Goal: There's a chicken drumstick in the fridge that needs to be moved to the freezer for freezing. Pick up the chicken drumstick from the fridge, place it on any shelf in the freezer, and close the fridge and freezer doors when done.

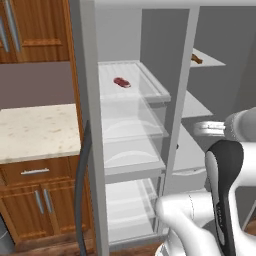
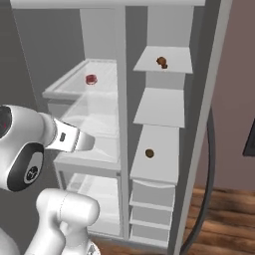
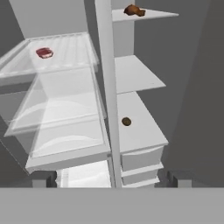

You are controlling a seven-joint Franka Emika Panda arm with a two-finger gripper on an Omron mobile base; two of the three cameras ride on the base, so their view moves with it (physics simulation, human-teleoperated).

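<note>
The fridge (image 1: 131, 125) and the narrower freezer (image 2: 162, 107) to its right both stand open. The chicken drumstick (image 3: 133, 10), a small brown club-shaped piece, lies on the freezer's top white shelf (image 2: 175, 63); I also see the drumstick (image 2: 161, 62) from the right base and the drumstick (image 1: 196, 59) from the left base. My gripper (image 3: 111, 178) hangs open and empty in front of the divider between the compartments, well below the drumstick. The fridge door (image 1: 89, 110) stands out to the left, the freezer door (image 2: 211, 99) to the right.
A flat red slab of meat (image 1: 122, 82) sits on the fridge's top clear shelf. A small round dark brown thing (image 3: 126, 121) rests on a lower freezer shelf (image 2: 160, 167). White drawers (image 2: 152, 194) are below it. A stone counter (image 1: 35, 130) over wooden cabinets lies left of the fridge.
</note>
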